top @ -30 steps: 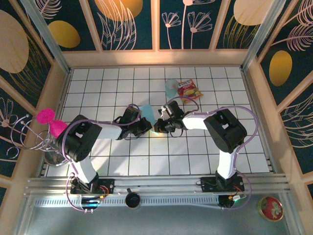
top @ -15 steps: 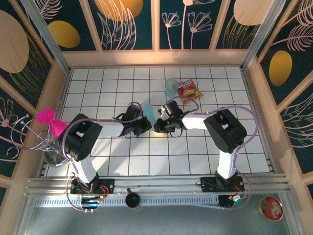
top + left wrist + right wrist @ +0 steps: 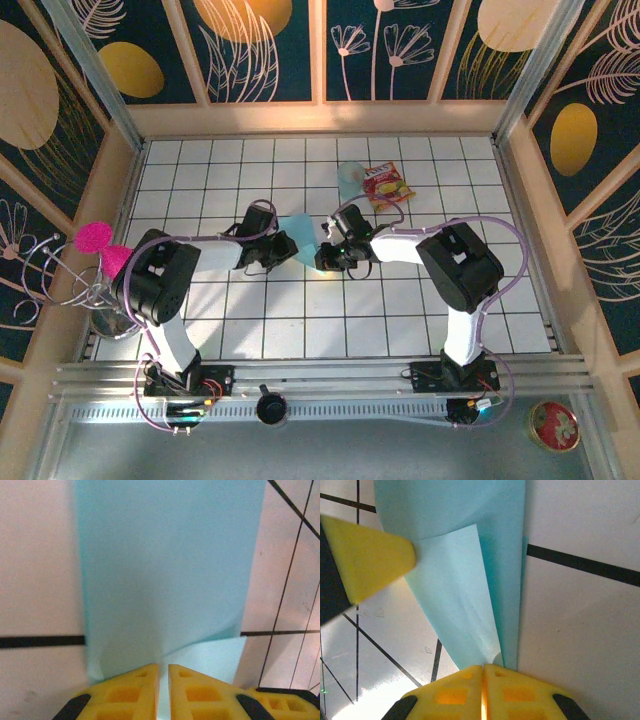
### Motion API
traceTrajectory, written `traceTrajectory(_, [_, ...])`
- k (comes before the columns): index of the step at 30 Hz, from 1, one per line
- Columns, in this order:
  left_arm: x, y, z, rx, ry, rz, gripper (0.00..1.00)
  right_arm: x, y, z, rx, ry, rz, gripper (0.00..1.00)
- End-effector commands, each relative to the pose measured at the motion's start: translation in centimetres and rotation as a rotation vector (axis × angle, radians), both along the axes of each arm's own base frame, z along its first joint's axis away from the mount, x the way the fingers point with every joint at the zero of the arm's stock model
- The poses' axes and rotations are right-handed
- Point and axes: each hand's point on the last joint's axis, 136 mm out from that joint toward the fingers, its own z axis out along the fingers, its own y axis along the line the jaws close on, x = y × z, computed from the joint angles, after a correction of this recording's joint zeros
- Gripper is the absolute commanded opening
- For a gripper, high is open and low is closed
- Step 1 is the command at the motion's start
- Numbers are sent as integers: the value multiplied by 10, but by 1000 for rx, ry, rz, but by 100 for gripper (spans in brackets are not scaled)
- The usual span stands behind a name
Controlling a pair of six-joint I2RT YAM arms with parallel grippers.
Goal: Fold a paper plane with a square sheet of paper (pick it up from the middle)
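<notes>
The square sheet of paper is light teal, partly folded, and lies on the white tiles between my two grippers. My right gripper is shut on its right end; in the right wrist view the yellow fingertips press together where the folded paper comes out. My left gripper sits at the paper's left edge. In the left wrist view its jaws stand a narrow slit apart, with the paper lying in front of and under them. One left finger shows beside the paper in the right wrist view.
A pale blue cup and a red-and-yellow snack packet lie just behind the grippers. A wire rack with pink pieces stands at the left wall. Wooden walls ring the tiled floor.
My left gripper has drawn back to the left and its jaws have parted slightly. More of the paper now shows between the grippers. The right gripper has stayed put.
</notes>
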Motion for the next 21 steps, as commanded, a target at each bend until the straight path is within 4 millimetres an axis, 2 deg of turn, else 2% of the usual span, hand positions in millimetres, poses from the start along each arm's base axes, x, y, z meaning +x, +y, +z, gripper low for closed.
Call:
traceTrajectory(1, [3, 33, -23, 113, 45, 32, 15, -19, -40, -42, -205, 90, -34, 11])
traceTrajectory(6, [15, 49, -21, 141, 32, 58, 16, -16, -36, -36, -167, 81, -44, 11])
traceTrajectory(10, [23, 61, -11, 141, 4, 87, 17, -12, -27, -25, -102, 75, -51, 12])
traceTrajectory(12, [28, 62, 0, 133, -22, 95, 19, -7, -18, -13, -46, 54, -50, 13])
traceTrajectory(14, [31, 58, 15, 105, -53, 96, 21, 3, -6, 10, 33, 16, -49, 15])
traceTrajectory(18, [24, 45, 39, -4, -87, 104, 25, 25, 10, 62, 171, -89, -68, 22])
traceTrajectory(19, [21, 41, 42, -22, -89, 104, 27, 28, 12, 70, 193, -106, -73, 24])
traceTrajectory(21, [12, 33, 44, -57, -82, 99, 30, 30, 13, 73, 206, -117, -74, 25])
